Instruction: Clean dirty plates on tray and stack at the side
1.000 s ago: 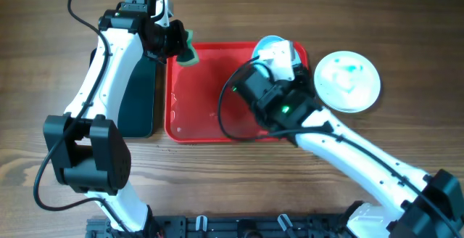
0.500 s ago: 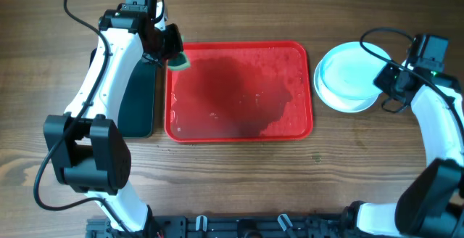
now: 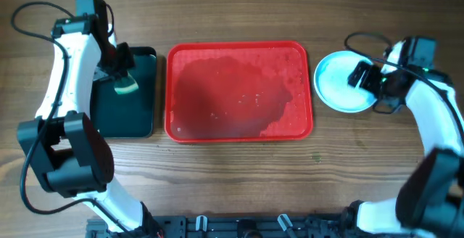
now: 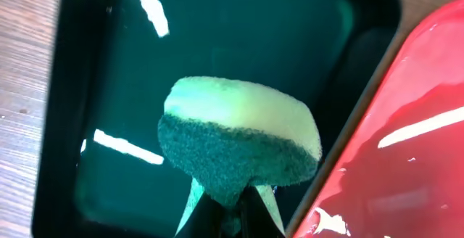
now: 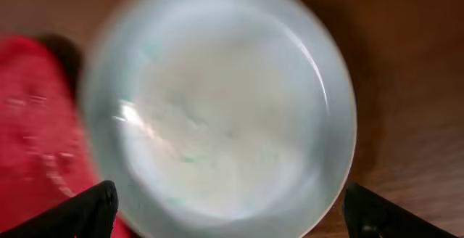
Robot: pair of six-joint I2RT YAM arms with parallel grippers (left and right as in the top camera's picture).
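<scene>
Figure: round pale-cyan plate (image 3: 341, 85) at frame right, beside the red plastic tray (image 3: 239, 125).
My right gripper (image 5: 228, 198) hangs spread above it; my left gripper (image 4: 228, 212) pinches a green sponge (image 4: 239, 140).

Right wrist feed is all blur for me, can't tell whether the plates (image 5: 217, 115) are smeared. Overhead I can't count the stack either, and my right arm (image 3: 428, 115) covers its right edge. On the left wrist view the sponge (image 4: 239, 140) mostly hides my left jaws, and the tray (image 4: 406, 158) runs off frame.

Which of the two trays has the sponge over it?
The dark green tray, left of the red tray; the left gripper holds the sponge there.
</scene>
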